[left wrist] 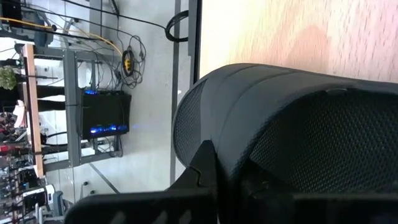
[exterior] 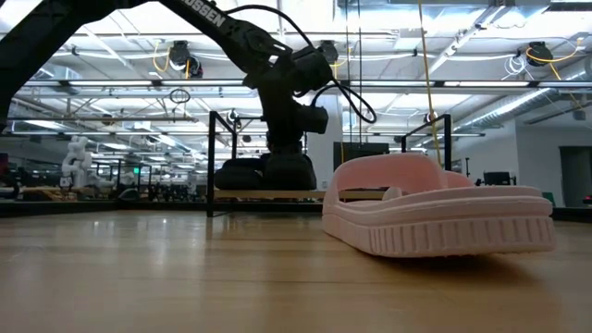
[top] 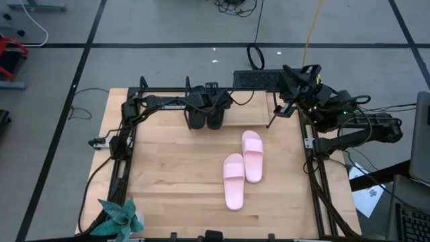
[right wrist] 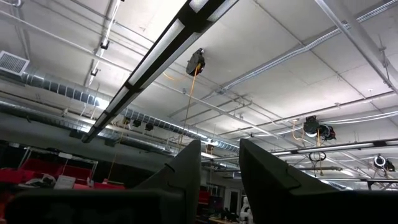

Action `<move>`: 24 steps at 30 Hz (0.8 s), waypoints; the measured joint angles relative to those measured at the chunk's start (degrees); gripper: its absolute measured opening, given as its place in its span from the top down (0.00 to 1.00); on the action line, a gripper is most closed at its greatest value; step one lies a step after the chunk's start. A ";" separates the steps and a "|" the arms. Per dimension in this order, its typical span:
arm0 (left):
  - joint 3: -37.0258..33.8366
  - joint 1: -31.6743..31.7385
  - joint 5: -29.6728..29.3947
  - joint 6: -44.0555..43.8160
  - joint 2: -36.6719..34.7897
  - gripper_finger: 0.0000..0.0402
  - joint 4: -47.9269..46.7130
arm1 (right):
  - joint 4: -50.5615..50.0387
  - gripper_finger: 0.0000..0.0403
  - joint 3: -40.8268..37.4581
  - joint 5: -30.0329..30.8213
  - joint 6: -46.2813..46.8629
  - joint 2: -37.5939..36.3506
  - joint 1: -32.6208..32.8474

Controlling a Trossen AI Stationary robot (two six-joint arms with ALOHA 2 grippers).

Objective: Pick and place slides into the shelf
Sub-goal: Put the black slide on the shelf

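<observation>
Two black slides [top: 205, 119] sit side by side on the low wooden shelf [exterior: 250, 194] at the table's far edge, and they also show in the low view [exterior: 264, 173]. My left gripper [top: 208, 102] stands over them, shut on one black slide [left wrist: 292, 112]. Two pale pink slides [top: 243, 168] lie soles down on the table's middle, and one is close in the low view [exterior: 435, 217]. My right gripper [right wrist: 220, 155] is narrowly open and empty. It points up at the ceiling, at the table's far right corner [top: 295, 81]. My left gripper comes from above at the black slide's wide strap [left wrist: 249, 93]. One finger [left wrist: 205, 168] lies against the strap's edge, and the strap hides the other finger. The slide rests on the shelf board [exterior: 277, 194] beside its mate.
The shelf's thin black uprights [exterior: 211, 157] stand at both ends. Bare shelf board [top: 259, 101] lies to the right of the black slides. A potted plant [top: 121, 218] stands at the table's near left corner. Cables and a black box [top: 254, 79] lie beyond the far edge.
</observation>
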 joint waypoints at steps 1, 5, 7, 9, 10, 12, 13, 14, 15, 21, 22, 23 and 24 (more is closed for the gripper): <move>0.00 0.00 0.00 -0.08 0.00 1.00 0.02 | 0.00 0.76 0.00 0.00 0.00 0.00 -0.01; 0.00 0.30 0.35 -0.68 0.00 1.00 0.07 | 0.00 0.76 0.00 -0.02 0.00 0.00 0.01; 0.00 0.35 0.44 -1.31 0.00 1.00 0.07 | 0.00 0.76 0.00 -0.01 0.12 0.00 0.01; 0.00 0.35 0.46 -1.57 0.00 1.00 0.07 | 0.00 0.76 0.00 -0.02 0.50 0.00 0.01; 0.00 0.35 0.51 -1.70 0.00 1.00 0.07 | 0.00 0.76 0.00 -0.02 0.50 0.00 -0.01; 0.00 0.35 0.83 -1.72 0.00 1.00 0.05 | 0.00 0.76 0.00 -0.02 0.55 0.00 0.01; 0.00 0.35 0.85 -1.72 0.00 1.00 0.07 | 0.00 0.76 0.00 -0.02 0.57 0.00 0.01; 0.00 0.35 0.89 -1.73 0.00 1.00 0.07 | 0.00 0.76 0.00 -0.02 0.60 0.00 0.01; 0.00 0.36 0.94 -1.75 0.00 0.99 0.07 | 0.00 0.76 0.00 -0.02 0.63 0.00 0.01; 0.00 0.56 2.92 -1.91 0.00 0.92 0.03 | -0.02 0.76 0.00 -0.02 0.66 -0.01 0.01; 0.00 0.60 3.53 -2.04 0.00 0.91 -0.06 | -0.02 0.76 0.00 -0.02 0.66 0.00 0.00; 0.00 0.73 3.82 -2.46 0.00 0.89 -0.04 | -0.02 0.76 0.00 -0.02 0.65 -0.02 -0.01; 0.00 0.83 3.91 -2.92 0.00 0.88 -0.04 | -0.02 0.76 0.00 -0.02 0.63 -0.02 -0.01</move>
